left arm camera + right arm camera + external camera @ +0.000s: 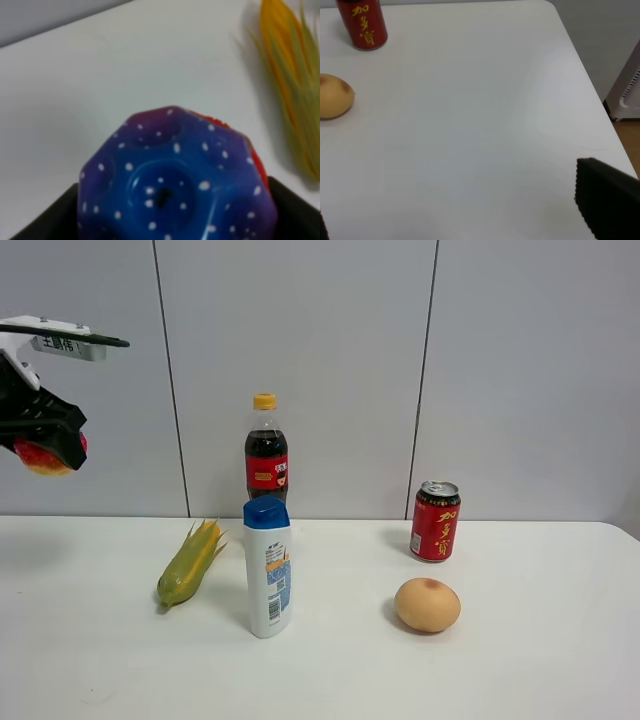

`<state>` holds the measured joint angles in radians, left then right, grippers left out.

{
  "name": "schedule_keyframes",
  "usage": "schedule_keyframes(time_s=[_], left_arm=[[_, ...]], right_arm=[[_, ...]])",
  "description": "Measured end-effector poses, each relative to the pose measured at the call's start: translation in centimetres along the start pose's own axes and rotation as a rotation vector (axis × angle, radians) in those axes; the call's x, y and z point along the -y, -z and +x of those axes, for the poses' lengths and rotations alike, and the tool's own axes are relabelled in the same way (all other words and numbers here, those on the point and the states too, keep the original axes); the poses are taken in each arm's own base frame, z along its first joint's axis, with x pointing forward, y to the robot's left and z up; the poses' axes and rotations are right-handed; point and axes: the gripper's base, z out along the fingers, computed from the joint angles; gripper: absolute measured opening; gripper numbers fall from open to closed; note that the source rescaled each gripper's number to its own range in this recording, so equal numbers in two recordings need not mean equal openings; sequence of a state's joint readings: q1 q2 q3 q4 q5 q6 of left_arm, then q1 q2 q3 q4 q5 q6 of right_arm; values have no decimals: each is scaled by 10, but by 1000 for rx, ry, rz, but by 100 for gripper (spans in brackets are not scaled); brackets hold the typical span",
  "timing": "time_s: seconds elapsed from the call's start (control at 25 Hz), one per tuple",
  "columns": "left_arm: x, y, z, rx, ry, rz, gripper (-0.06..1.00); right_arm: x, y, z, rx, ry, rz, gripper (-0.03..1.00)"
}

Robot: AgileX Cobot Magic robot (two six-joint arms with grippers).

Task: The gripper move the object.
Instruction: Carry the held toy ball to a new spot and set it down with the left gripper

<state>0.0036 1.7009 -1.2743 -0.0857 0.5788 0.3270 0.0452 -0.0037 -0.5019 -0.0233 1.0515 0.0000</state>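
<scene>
My left gripper hangs high above the white table at the far left of the exterior high view. Its black jaws are shut on the ball, whose red-orange underside shows there. In the left wrist view the ball fills the lower middle, blue-purple with white specks and dimples, a red edge on one side, between the black jaws. My right gripper is out of the exterior view. In its wrist view one black finger and a sliver of the other stand wide apart over bare table, open and empty.
On the table: a corn cob, a white and blue shampoo bottle, a cola bottle behind it, a red can, a tan peach-like fruit. The table's right edge is near my right gripper.
</scene>
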Motion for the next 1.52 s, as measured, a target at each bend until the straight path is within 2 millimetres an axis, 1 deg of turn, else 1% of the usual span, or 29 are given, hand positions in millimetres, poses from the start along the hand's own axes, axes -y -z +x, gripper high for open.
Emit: schedule_keyframes(time_s=[0.32, 0.52, 0.68, 0.8, 1.0, 1.12, 1.52], left_arm=[[1, -56, 13, -43, 29, 17, 7], [3, -91, 27, -98, 27, 31, 7], [11, -111, 38, -145, 49, 60, 7], [17, -118, 39, -140, 25, 67, 7], [30, -123, 34, -102, -25, 75, 7], [35, -128, 37, -116, -28, 87, 7], [43, -140, 44, -146, -19, 108, 7]], right_arm=[[0, 0, 0, 0, 0, 0, 100], [0, 0, 0, 0, 0, 0, 100], [0, 0, 0, 0, 0, 0, 100], [0, 0, 0, 0, 0, 0, 100], [0, 0, 0, 0, 0, 0, 100], [0, 0, 0, 0, 0, 0, 100], [0, 0, 0, 0, 0, 0, 100]])
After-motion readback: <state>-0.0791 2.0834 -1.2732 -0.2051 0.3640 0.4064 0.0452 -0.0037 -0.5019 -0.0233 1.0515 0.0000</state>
